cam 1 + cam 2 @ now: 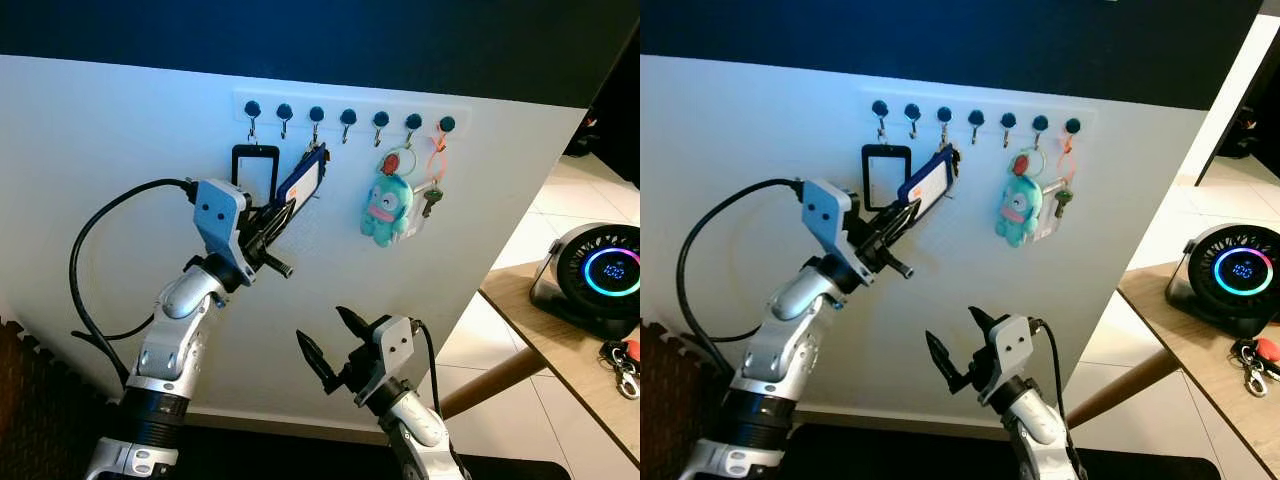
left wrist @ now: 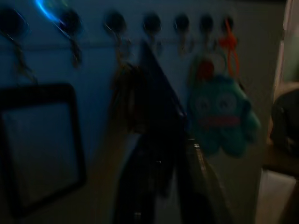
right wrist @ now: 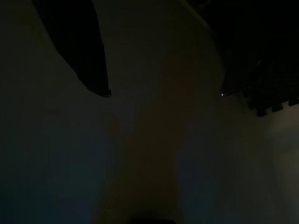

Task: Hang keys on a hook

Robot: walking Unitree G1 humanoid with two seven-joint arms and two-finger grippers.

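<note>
our right gripper (image 1: 328,345) hangs low, fingers spread, nothing between them | our left gripper (image 1: 276,218) is clamped on the blue key card (image 1: 301,178) | card's top sits right at the third hook (image 1: 316,116), just past the fingertips
</note>
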